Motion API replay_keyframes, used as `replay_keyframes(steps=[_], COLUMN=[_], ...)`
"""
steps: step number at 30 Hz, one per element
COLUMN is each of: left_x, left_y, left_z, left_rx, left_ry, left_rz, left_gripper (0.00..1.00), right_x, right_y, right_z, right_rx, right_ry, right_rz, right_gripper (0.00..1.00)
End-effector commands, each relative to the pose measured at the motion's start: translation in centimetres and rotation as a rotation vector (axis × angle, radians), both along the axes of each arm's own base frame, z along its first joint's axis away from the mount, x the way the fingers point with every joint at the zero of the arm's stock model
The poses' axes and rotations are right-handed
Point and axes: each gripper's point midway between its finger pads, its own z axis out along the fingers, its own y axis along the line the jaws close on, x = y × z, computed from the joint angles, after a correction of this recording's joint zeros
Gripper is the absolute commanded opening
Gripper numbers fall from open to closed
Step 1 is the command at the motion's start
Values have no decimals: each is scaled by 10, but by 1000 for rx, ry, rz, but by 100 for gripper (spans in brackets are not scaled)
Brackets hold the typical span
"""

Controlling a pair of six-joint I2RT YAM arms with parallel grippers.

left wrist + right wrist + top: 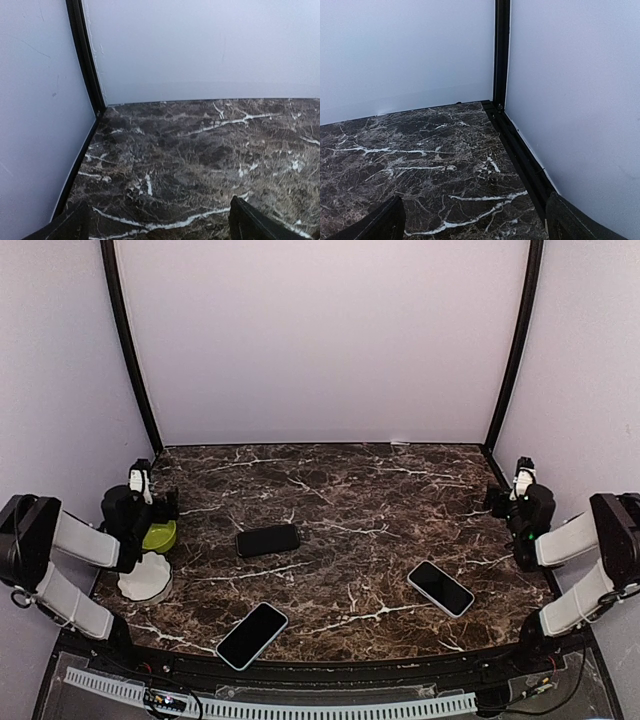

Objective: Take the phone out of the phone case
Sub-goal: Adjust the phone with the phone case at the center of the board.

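In the top view three phone-shaped things lie on the dark marble table (350,490). A black one (268,540) lies left of the middle. One with a pale rim and dark screen (440,588) lies at the right front. Another with a pale rim (252,636) lies at the front edge. I cannot tell which is the cased phone. My left gripper (155,495) is moving above the table at the left edge, open and empty (157,215). My right gripper (512,490) is moving above the table at the right edge, open and empty (473,212). Both wrist views show only bare marble and walls.
A green bowl-like object (160,536) and a white object (145,578) sit by the left arm. White walls with black corner posts (130,350) enclose the table. A black rail (520,155) runs along the right wall.
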Motion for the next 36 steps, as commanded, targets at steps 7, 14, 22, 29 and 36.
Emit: replay_keyframes(steps=[7, 14, 22, 29, 36], left_x=[6, 0, 2, 2, 2], left_y=[21, 25, 11, 0, -20], left_z=[65, 79, 112, 123, 126], left_rx=[-101, -116, -147, -184, -165], left_ry=[187, 303, 271, 240, 242], left_rz=[166, 202, 131, 77, 2], left_gripper=[95, 99, 99, 99, 99], right_x=[48, 58, 29, -35, -83], right_y=[40, 68, 143, 182, 197], right_z=[41, 57, 45, -1, -33], right_rx=[28, 115, 121, 103, 119], right_ry=[283, 484, 825, 1124, 1218], right_rz=[100, 73, 315, 437, 437], right_gripper=[99, 99, 99, 99, 99])
